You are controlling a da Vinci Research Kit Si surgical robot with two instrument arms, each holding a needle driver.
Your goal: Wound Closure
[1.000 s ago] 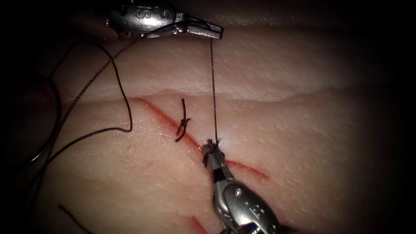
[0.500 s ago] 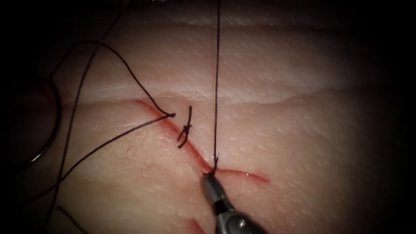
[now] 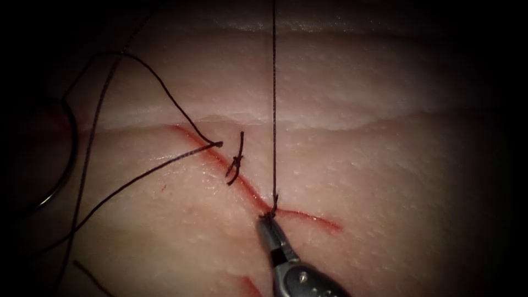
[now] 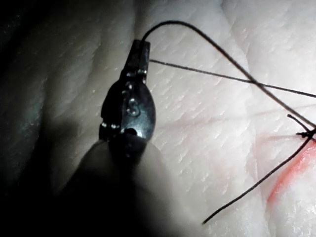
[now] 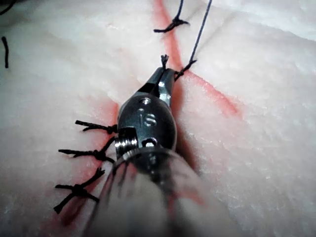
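My right tool (image 3: 268, 221) comes up from below and its jaws are shut on the short thread end at a new knot (image 3: 272, 209) on the cut (image 3: 311, 219); the right wrist view shows that grip (image 5: 164, 74) too. From the knot the thread (image 3: 274, 110) runs taut straight up. My left tool (image 4: 140, 49) has its jaws shut on that thread, above the tissue (image 4: 207, 128). The curved needle (image 3: 67, 165) lies loose at the far left of the cut, held by neither tool.
An earlier knot (image 3: 235, 161) with cut tails sits on the cut, up and left of the new one. Slack thread (image 3: 165, 96) loops over the left side and bends at the cut (image 3: 219, 144). Several finished stitches (image 5: 89, 154) lie behind my right tool.
My left tool rose out of the endoscope view, drawing the thread taut. The right tool drew back down the cut with the short end, and the slack loop slid right to the cut.
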